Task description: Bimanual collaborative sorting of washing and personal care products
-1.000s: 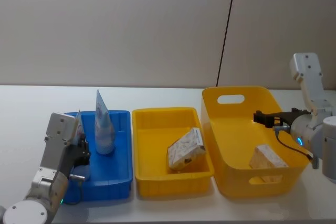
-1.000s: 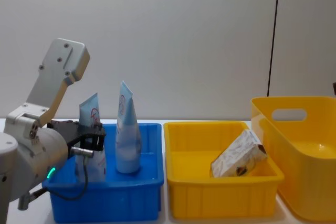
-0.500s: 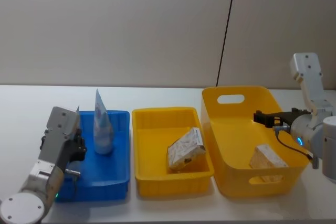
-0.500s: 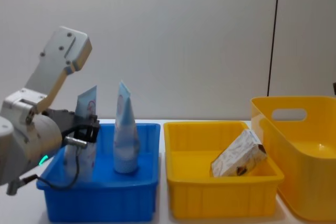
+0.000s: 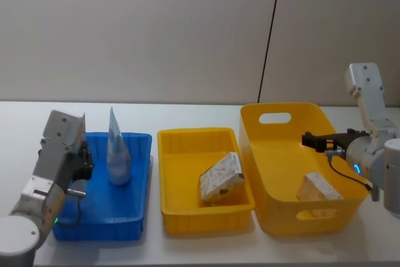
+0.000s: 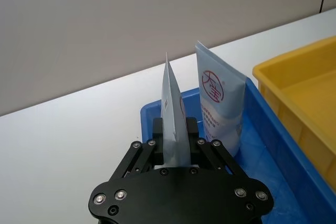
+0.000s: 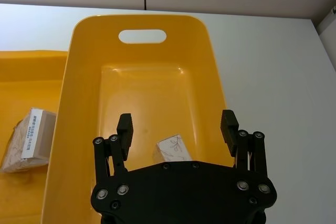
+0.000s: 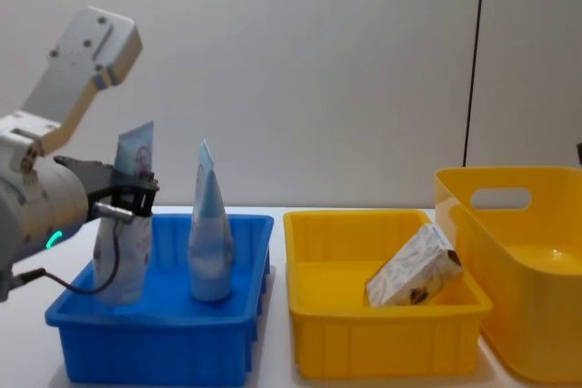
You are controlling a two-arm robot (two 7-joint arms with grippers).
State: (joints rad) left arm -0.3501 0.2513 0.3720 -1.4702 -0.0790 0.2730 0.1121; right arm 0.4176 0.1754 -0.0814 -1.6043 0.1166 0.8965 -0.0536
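Clamped tube, base hidden behind left gripper

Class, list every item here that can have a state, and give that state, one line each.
left claw: shut on the held tube
held tube: upright, base inside the blue bin
second tube: standing upright, ungripped, same bin
right claw: open, above the deep yellow bin
tilted carton: propped at an angle in the shallow yellow bin
other carton: resting in the deep bin, ungripped
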